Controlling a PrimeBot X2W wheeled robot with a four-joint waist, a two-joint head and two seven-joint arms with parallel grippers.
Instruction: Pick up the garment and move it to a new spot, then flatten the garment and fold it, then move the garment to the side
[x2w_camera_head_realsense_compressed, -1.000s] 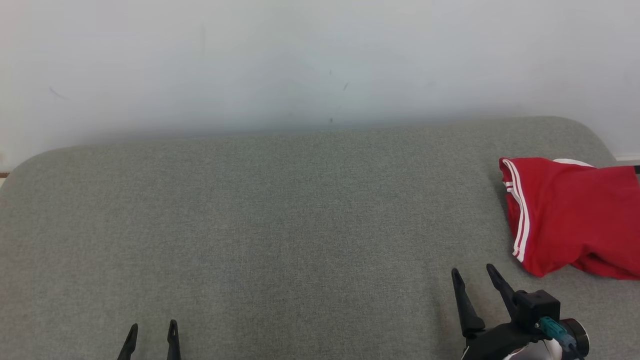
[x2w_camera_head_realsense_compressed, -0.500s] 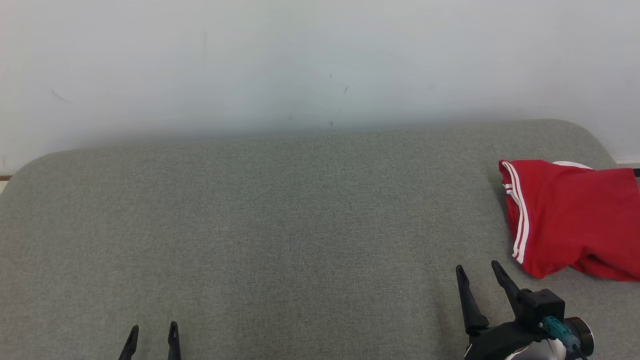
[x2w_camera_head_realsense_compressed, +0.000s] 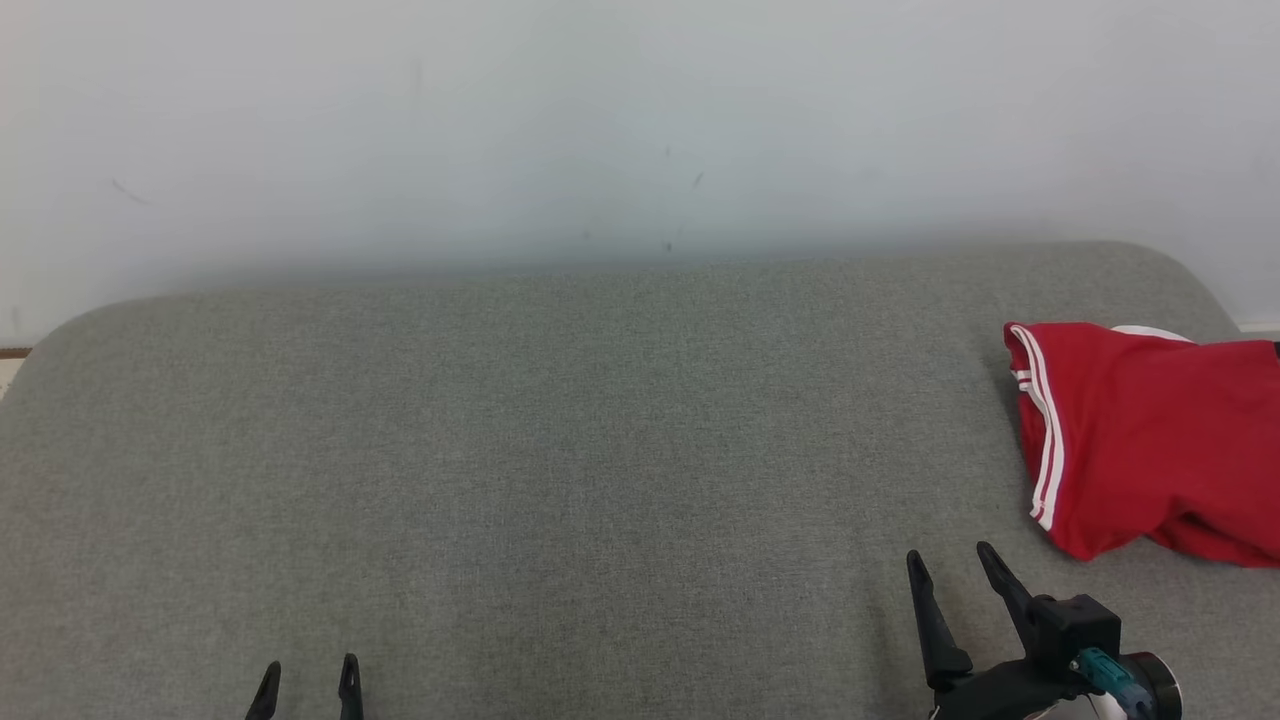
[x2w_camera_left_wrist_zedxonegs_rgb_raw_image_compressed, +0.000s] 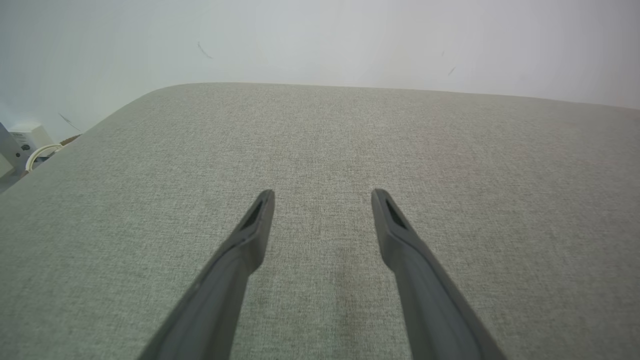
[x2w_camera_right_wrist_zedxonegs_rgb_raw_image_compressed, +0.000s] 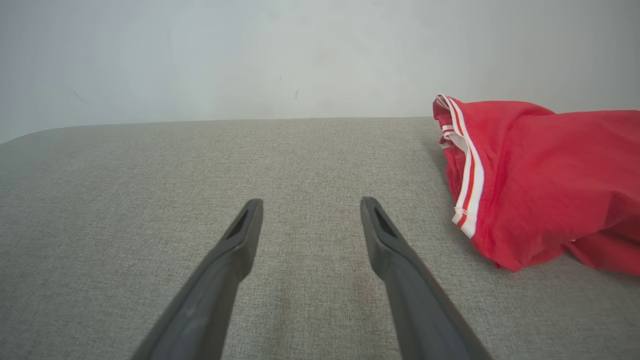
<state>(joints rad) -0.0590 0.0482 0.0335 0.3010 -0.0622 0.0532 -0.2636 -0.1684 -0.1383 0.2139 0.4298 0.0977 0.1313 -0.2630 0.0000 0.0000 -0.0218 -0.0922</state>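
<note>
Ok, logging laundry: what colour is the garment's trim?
White stripes on the red garment; right wrist view.

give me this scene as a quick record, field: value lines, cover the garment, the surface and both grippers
garment: red garment with white stripes along one edge, lying at the far right, cut off by the picture's right edge
surface: grey padded surface with rounded corners
backdrop: pale wall
left gripper: left gripper open, holding nothing, low at the left over bare fabric
right gripper: right gripper open, holding nothing, short of the garment's near left corner
contact: neither gripper touches the garment
</note>
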